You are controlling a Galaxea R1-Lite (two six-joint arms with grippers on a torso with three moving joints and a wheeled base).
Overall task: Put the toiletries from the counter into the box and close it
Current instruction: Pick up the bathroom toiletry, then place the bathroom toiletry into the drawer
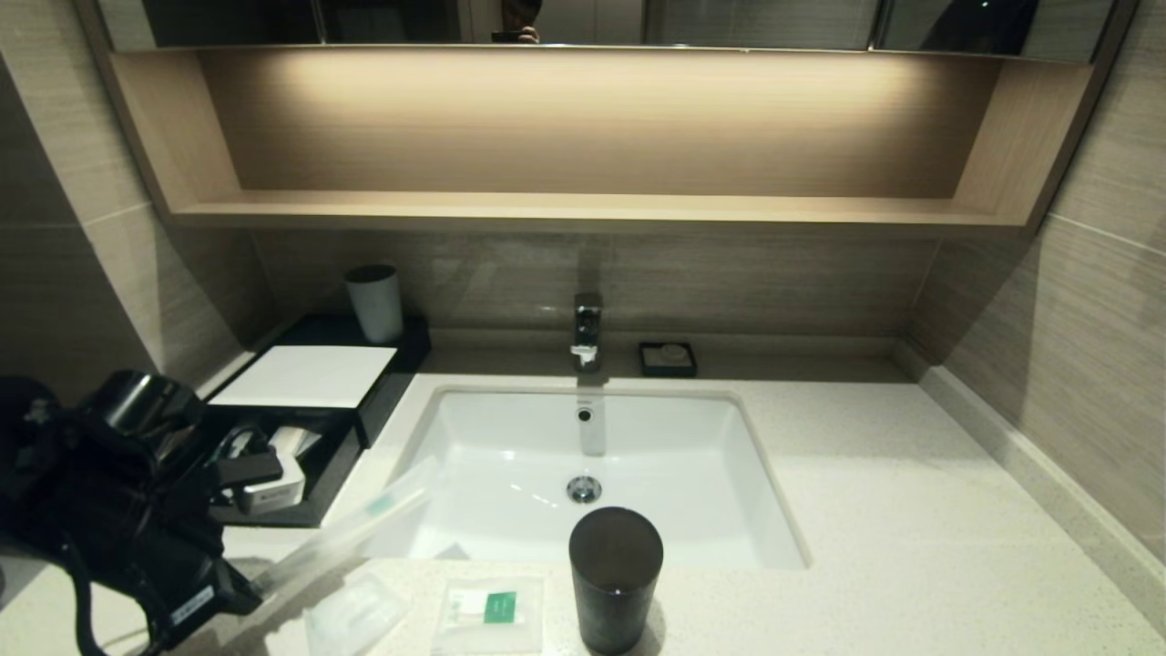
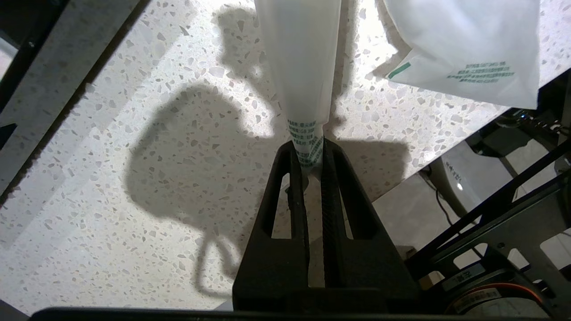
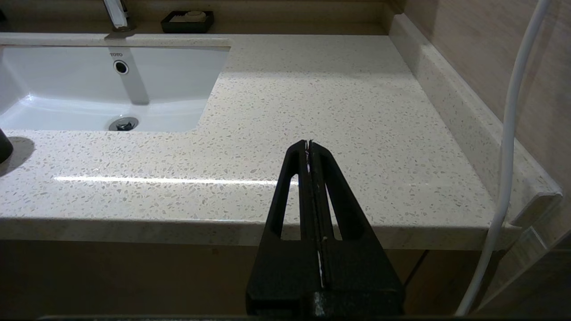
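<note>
My left gripper (image 1: 250, 588) is shut on one end of the long toothbrush sleeve (image 1: 351, 528) and holds it slanting above the counter (image 1: 911, 510), its far end over the sink's near left corner. In the left wrist view the fingers (image 2: 332, 187) pinch the sleeve's printed end (image 2: 301, 67). The black box (image 1: 392, 383) stands at the back left with its drawer (image 1: 273, 517) pulled out; white items lie inside. A small clear packet (image 1: 355, 615) and a square sachet with a green label (image 1: 492, 610) lie near the front edge. My right gripper (image 3: 308, 145) is shut and empty, out past the counter's front right edge.
A tall dark cup (image 1: 615, 579) stands at the front beside the sachet. The white sink (image 1: 510, 456) is in the middle, with the faucet (image 1: 588, 328) and a black soap dish (image 1: 668, 358) behind it. A white cup (image 1: 375, 301) stands on the box's back.
</note>
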